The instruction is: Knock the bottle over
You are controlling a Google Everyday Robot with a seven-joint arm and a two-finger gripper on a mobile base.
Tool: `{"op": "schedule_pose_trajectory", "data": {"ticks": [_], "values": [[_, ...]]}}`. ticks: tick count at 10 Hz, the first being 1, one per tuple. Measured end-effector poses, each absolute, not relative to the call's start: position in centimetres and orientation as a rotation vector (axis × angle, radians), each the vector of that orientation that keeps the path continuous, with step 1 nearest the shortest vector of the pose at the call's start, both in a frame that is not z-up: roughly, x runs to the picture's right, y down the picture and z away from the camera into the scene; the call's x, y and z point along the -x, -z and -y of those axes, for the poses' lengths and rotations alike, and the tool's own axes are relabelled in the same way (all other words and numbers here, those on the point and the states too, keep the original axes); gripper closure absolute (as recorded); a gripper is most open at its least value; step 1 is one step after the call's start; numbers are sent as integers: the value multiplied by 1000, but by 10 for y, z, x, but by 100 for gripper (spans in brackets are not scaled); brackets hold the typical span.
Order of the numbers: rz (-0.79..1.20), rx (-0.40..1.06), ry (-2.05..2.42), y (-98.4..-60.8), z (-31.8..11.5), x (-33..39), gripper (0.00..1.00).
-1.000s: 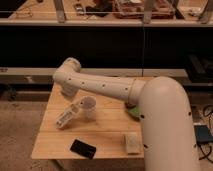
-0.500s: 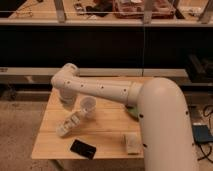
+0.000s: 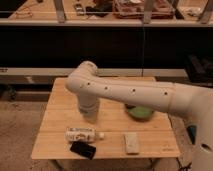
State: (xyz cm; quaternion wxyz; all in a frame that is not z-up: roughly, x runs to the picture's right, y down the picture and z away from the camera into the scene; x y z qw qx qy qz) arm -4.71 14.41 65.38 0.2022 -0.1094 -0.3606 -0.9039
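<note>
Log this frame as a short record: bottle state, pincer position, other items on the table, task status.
bottle: lying on its side near the table's front left, cap pointing right
pincer: hanging in the air below the arm's wrist, just behind the bottle
other items: black flat object in front of the bottle; pale block; green bowl
table: light wood
task status: bottle appears knocked over
</note>
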Motion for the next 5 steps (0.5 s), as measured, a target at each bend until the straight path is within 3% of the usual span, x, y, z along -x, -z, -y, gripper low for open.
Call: {"op": "schedule_pose_trajectory", "data": {"ticks": [5], "values": [[1008, 331, 2514, -647, -148, 39, 51]]}}
